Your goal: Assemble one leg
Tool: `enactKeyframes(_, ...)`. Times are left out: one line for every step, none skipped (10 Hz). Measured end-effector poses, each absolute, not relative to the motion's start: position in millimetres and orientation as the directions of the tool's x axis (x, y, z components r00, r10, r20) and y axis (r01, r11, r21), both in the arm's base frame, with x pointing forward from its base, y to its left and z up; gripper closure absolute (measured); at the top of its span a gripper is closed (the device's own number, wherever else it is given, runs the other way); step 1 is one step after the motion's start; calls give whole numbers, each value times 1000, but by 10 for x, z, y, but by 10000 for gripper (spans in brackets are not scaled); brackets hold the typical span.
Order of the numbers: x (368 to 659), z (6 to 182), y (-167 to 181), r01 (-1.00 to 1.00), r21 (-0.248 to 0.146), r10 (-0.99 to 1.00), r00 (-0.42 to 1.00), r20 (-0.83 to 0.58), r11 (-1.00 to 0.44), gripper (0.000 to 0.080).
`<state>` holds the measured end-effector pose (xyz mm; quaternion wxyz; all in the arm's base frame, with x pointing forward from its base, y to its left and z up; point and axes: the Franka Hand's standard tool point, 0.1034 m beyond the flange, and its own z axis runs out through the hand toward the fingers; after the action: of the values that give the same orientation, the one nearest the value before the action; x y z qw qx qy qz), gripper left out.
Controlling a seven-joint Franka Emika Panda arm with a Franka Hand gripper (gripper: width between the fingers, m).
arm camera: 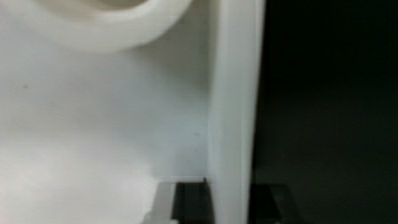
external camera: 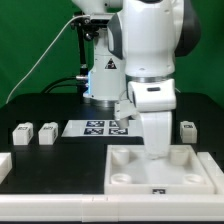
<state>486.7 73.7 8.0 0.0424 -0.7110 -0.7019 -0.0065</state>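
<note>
The large white square panel [external camera: 160, 172] lies on the black table in front of the arm. My gripper [external camera: 160, 150] is down at its far edge. In the wrist view the panel [arm camera: 107, 120] fills most of the frame, with a round corner socket [arm camera: 107, 15]. My gripper [arm camera: 230, 205] has one dark finger [arm camera: 192, 203] on each side of the panel's thin upright rim [arm camera: 231, 100], and both touch it. Three small white legs stand on the table: two at the exterior view's left [external camera: 22, 131] [external camera: 46, 131] and one at its right [external camera: 187, 129]. None is held.
The marker board [external camera: 95, 127] lies flat behind the panel, near the robot's base [external camera: 103, 80]. Another white part [external camera: 4, 165] shows at the exterior view's left edge. A cable runs down from the back left.
</note>
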Motion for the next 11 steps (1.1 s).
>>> enactKeyframes(4906,77,750,999,-47,997,14,71,-11,733)
enactKeyframes(4911,78,746,999,-46,997,15,71,-12,733)
enactKeyframes(4911,77,744,999,-46,997,16,71,-13,733)
enactKeyframes(4912,77,738,999,-47,997,21,71,-18,733)
enactKeyframes(4910,72,726,999,-48,997,23,71,-20,680)
enactKeyframes(4912,73,719,999,-48,997,26,71,-23,495)
enactKeyframes(4912,73,720,999,-48,997,27,71,-23,495)
enactKeyframes(4912,73,720,999,-48,997,27,71,-23,313)
enactKeyframes(4912,73,720,999,-48,997,27,71,-24,204)
enactKeyframes(4912,73,720,999,-48,997,28,71,-25,204)
enactKeyframes(4913,74,720,999,-48,997,28,71,-25,160)
